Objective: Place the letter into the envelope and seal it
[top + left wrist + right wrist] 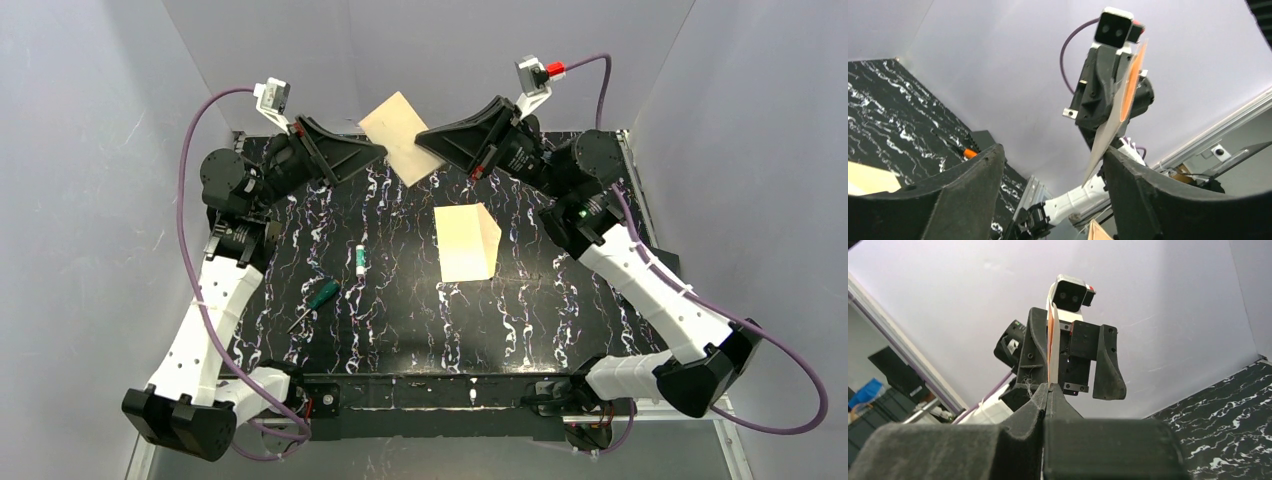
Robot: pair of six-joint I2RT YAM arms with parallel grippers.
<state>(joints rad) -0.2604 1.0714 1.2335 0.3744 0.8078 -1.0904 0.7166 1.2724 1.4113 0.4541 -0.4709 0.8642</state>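
Note:
The tan letter hangs in the air at the back of the table, between my two grippers. My right gripper is shut on its right edge; in the right wrist view the sheet's edge rises from the shut gripper. My left gripper is open, with the letter's left edge by one finger; in the left wrist view the sheet stands beside the right finger. The tan envelope lies flat on the table's middle right, its flap pointing right.
A green-handled screwdriver and a small white tube lie on the black marbled table left of centre. Grey walls enclose the back and both sides.

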